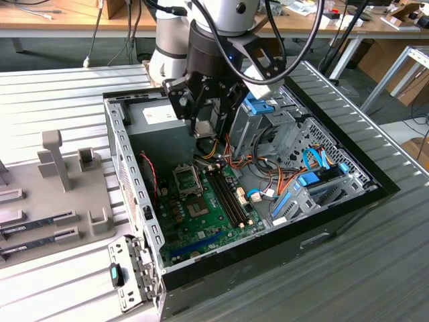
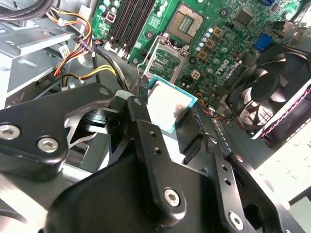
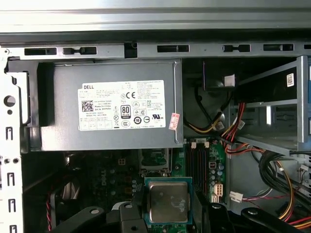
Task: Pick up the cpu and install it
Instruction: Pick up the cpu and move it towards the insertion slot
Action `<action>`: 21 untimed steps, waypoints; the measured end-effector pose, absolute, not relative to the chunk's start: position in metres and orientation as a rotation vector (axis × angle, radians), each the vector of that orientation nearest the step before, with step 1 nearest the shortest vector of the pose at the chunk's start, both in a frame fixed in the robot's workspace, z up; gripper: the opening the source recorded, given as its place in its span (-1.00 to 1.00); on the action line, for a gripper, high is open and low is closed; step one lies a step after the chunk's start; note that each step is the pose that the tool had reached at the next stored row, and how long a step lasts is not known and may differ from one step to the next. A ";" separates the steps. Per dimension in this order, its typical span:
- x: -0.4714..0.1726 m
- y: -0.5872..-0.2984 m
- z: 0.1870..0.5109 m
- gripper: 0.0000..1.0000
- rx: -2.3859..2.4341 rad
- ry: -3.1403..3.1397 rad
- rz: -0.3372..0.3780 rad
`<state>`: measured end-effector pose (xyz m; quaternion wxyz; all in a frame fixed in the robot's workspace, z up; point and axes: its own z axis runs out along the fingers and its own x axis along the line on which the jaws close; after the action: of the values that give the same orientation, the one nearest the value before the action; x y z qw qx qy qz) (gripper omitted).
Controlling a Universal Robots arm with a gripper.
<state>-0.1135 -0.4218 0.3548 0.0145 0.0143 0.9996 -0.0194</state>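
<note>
The cpu (image 2: pixel 170 104), a small square chip with a silver-grey top and a thin green rim, sits between the two black fingers of my gripper (image 2: pixel 169 110), which is shut on it. Both wrist views show it: cpu (image 3: pixel 168 201), gripper (image 3: pixel 168 205). In the exterior view my gripper (image 1: pixel 205 129) hangs inside the open computer case, above the green motherboard (image 1: pixel 201 215). The empty socket (image 2: pixel 190 18) lies on the board below and ahead of the chip, with its metal load plate (image 2: pixel 165 60) raised. The socket (image 1: pixel 198 206) is apart from the cpu.
A grey power-supply box (image 3: pixel 112 107) stands at the case's back wall close to my gripper. A black fan (image 2: pixel 277 92) is beside the socket. Memory slots (image 1: pixel 228 194), loose coloured cables (image 1: pixel 261 168) and a drive cage (image 1: pixel 281 127) crowd the exterior view's right.
</note>
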 end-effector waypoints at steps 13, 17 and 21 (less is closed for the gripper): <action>-0.113 -0.429 0.352 -0.05 0.044 3.112 -0.060; -0.113 -0.432 0.351 -0.05 0.044 3.112 -0.060; -0.113 -0.435 0.350 -0.05 0.044 3.112 -0.060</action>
<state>-0.1129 -0.4348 0.3501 0.0145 0.0143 0.9996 -0.0194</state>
